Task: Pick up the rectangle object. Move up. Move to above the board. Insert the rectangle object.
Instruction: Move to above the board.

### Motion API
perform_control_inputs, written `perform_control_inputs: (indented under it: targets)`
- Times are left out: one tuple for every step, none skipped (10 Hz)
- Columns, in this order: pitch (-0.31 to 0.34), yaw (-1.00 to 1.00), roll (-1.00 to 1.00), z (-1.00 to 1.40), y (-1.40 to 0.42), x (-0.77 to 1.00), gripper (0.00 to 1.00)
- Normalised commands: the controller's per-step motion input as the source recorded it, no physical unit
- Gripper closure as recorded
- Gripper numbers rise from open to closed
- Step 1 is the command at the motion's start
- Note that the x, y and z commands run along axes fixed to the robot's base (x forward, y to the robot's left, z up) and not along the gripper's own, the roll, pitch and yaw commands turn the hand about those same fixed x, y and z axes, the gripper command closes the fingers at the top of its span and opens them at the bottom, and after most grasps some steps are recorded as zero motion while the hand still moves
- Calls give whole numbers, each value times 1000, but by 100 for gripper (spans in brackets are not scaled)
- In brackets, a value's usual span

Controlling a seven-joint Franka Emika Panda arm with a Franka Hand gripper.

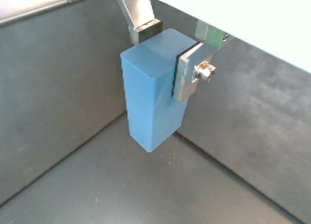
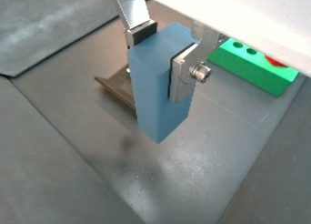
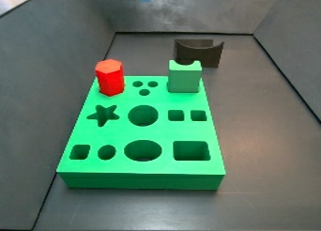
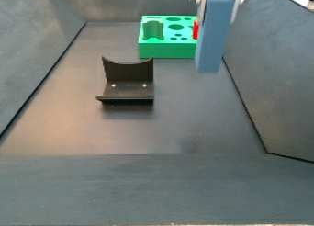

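My gripper (image 1: 168,50) is shut on the rectangle object (image 1: 148,96), a tall light-blue block, near its upper end. The silver fingers (image 1: 187,71) press on two opposite faces; both wrist views show this (image 2: 162,50). The block (image 4: 212,35) hangs upright above the dark floor, near the right wall in a side view. The board (image 3: 126,131) is a bright-green slab with star, circle, square and hexagon holes. It lies off to one side of the block (image 2: 249,68), not under it. The gripper does not show in the side view of the board.
A red hexagonal prism (image 3: 109,77) and a light-green block (image 3: 186,76) stand at the board's far end. A dark arch-shaped block (image 4: 125,80) (image 3: 197,52) lies on the floor beside the held block, and shows behind the board. Grey walls enclose the floor.
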Motion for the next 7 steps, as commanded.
perform_control_inputs:
  targets:
    - [74, 5, 41, 1000, 59, -54, 100]
    - [80, 3, 41, 1000, 57, -51, 100]
    - [78, 5, 38, 1000, 53, -45, 100]
    - [78, 7, 34, 1000, 51, -41, 100]
    - [78, 8, 30, 1000, 48, -37, 100]
    - [79, 8, 26, 1000, 44, -29, 100]
    - [80, 4, 25, 943, 37, -17, 100]
